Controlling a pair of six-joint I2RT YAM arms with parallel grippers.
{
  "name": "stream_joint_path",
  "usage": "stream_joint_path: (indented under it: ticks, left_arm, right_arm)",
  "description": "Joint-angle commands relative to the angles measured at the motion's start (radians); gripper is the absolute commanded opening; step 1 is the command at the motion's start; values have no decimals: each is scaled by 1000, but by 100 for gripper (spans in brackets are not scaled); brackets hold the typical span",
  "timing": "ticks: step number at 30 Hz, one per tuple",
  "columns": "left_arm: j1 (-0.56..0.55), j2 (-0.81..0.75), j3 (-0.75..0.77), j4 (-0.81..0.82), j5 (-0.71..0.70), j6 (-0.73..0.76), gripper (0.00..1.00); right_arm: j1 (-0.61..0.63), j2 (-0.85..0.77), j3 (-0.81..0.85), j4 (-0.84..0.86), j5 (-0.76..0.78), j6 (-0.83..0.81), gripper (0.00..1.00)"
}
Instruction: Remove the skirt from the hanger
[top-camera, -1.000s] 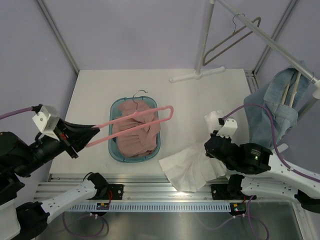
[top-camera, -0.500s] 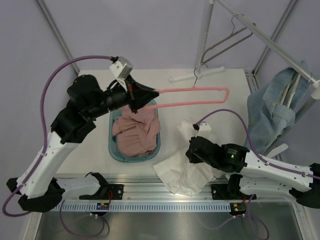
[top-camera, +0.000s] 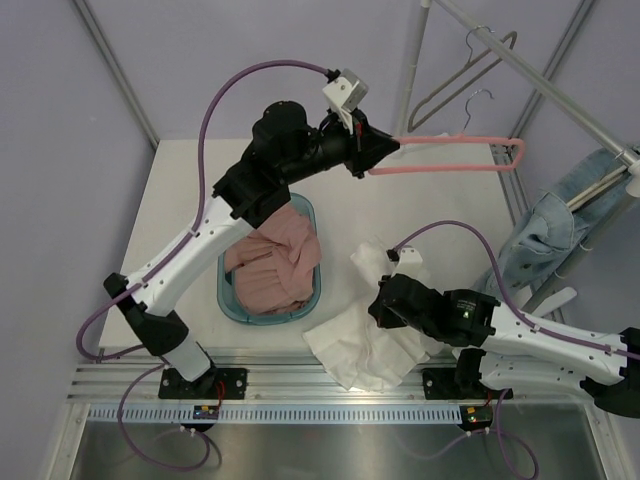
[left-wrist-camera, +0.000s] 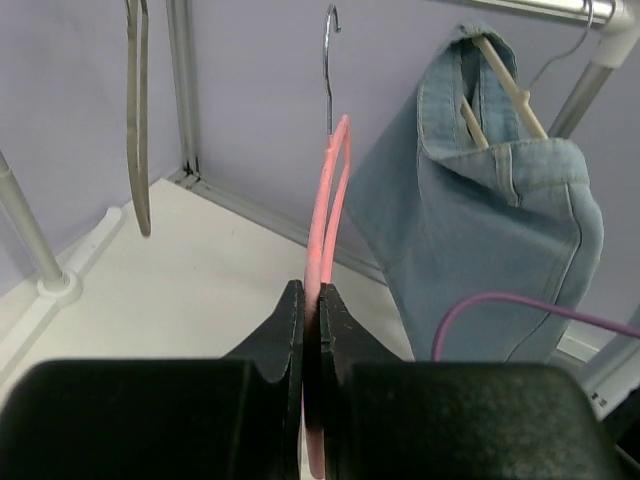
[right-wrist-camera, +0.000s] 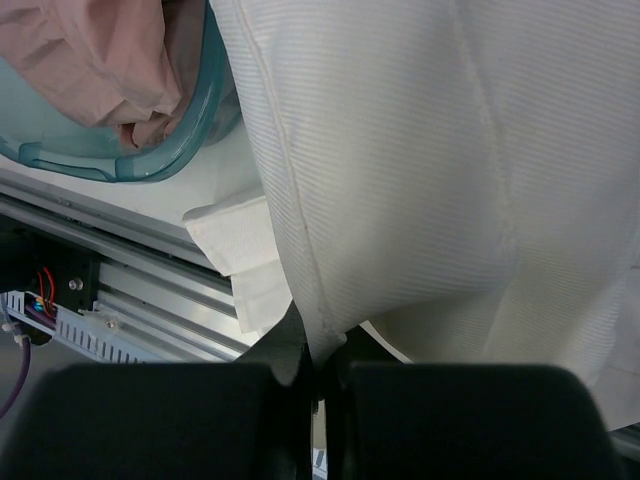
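The empty pink hanger (top-camera: 450, 155) is held up in the air at the back right, its metal hook (top-camera: 478, 100) close to the clothes rail. My left gripper (top-camera: 385, 152) is shut on one end of it. In the left wrist view the hanger (left-wrist-camera: 325, 200) runs straight out from between my closed jaws (left-wrist-camera: 310, 292). The white skirt (top-camera: 375, 335) lies crumpled at the table's front edge, off the hanger. My right gripper (top-camera: 385, 308) is shut on a fold of it; the right wrist view shows the skirt (right-wrist-camera: 420, 150) pinched in that gripper (right-wrist-camera: 318, 345).
A teal basket (top-camera: 224, 300) holding a pink garment sits at centre left. A denim garment (top-camera: 555, 215) hangs on a wooden hanger at the right, close behind the pink hanger (left-wrist-camera: 480, 230). A grey wire hanger (top-camera: 455, 85) hangs on the slanted rail beside the rack pole (top-camera: 410, 70).
My left arm has swung the pink hanger up from over the basket to the back right by the rail. My right gripper drew the skirt leftward earlier and has barely moved since.
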Motion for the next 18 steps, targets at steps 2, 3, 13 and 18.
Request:
stream_joint_path:
  ticks: [2, 3, 13, 18]
  left_arm:
    - [-2, 58, 139, 160, -50, 15, 0]
    - [-2, 70, 153, 177, -50, 13, 0]
    - [-6, 261, 373, 175, -68, -36, 0]
    - [-25, 348, 467, 184, -70, -85, 0]
  right_arm:
    - [9, -26, -1, 14, -1, 28, 0]
    - [9, -26, -2, 11, -1, 28, 0]
    - [12, -45, -13, 20, -7, 44, 0]
    - [11, -48, -30, 26, -2, 51, 0]
